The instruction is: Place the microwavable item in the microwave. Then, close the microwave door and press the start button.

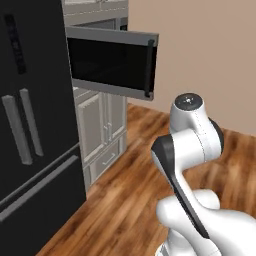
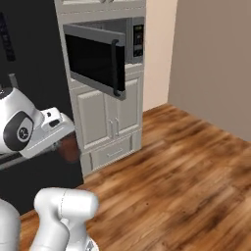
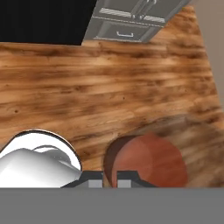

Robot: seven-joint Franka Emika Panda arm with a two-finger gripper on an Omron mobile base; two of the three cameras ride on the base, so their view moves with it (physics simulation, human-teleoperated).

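Note:
My gripper [image 3: 110, 179] is shut on the rim wall of the microwavable item [image 3: 148, 159], a small clear cup with dark red-brown contents, held above the wooden floor. In the right base view the cup [image 2: 69, 147] hangs under my hand [image 2: 53, 122], low and to the left of the microwave [image 2: 132, 29]. The microwave door [image 2: 93, 59] stands swung open toward me, dark glass and vertical bar handle facing out. The black button panel [image 2: 138, 41] shows at the microwave's right. From the left the door [image 1: 112, 62] hides the cavity.
A tall black fridge [image 1: 35, 125] stands left of the microwave column. Grey cabinet doors and a drawer [image 2: 110, 122] sit below the microwave. Wooden floor [image 2: 186, 171] spreads to the right, bounded by a beige wall [image 2: 215, 59].

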